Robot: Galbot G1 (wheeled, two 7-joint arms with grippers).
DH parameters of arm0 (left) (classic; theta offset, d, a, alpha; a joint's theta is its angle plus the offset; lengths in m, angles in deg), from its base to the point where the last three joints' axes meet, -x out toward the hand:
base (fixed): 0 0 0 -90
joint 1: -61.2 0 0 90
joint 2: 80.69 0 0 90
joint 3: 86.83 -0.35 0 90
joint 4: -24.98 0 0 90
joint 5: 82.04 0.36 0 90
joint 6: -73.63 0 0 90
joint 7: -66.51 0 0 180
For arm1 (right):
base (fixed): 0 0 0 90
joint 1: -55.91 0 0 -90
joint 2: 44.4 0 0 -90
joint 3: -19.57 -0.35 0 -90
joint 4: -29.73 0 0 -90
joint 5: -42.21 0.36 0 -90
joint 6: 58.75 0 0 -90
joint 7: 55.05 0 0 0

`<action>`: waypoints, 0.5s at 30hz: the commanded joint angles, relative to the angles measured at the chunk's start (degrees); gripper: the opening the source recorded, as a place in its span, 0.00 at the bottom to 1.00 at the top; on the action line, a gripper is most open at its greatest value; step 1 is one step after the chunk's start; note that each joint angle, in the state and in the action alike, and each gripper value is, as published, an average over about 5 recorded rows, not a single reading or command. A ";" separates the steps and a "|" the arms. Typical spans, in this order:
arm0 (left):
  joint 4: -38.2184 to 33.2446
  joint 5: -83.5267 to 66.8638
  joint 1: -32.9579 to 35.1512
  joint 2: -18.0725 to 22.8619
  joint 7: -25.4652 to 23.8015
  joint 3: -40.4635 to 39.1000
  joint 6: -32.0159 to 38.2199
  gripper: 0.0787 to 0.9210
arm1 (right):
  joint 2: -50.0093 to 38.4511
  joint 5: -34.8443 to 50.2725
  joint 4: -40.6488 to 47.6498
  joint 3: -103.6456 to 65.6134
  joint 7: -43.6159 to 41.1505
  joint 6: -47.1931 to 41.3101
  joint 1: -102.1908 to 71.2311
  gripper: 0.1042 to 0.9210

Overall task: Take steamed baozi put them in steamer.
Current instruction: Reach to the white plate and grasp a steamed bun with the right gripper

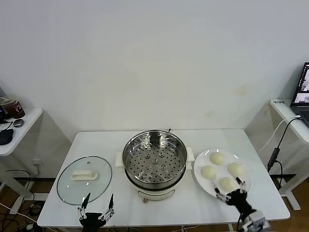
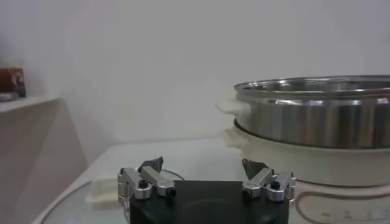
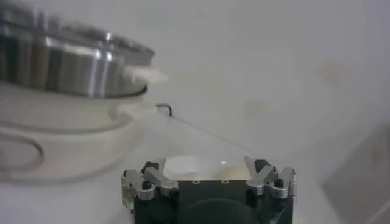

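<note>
Several pale steamed baozi lie on a white plate at the right: one at the back, one on the left, one on the right, one nearest the front. My right gripper is open at the plate's front edge, a finger on either side of the nearest baozi. The steel steamer stands open mid-table with its perforated tray bare. The left gripper waits open at the table's front edge, with nothing in it.
A glass lid with a white handle lies left of the steamer, just behind the left gripper. A side table with a cup stands far left. At the far right is a desk with a laptop and a hanging cable.
</note>
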 commanded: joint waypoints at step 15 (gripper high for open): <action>1.10 2.06 -3.16 1.04 -0.18 1.63 1.60 0.88 | -23.00 -21.77 40.21 56.60 -39.95 1.87 73.92 0.88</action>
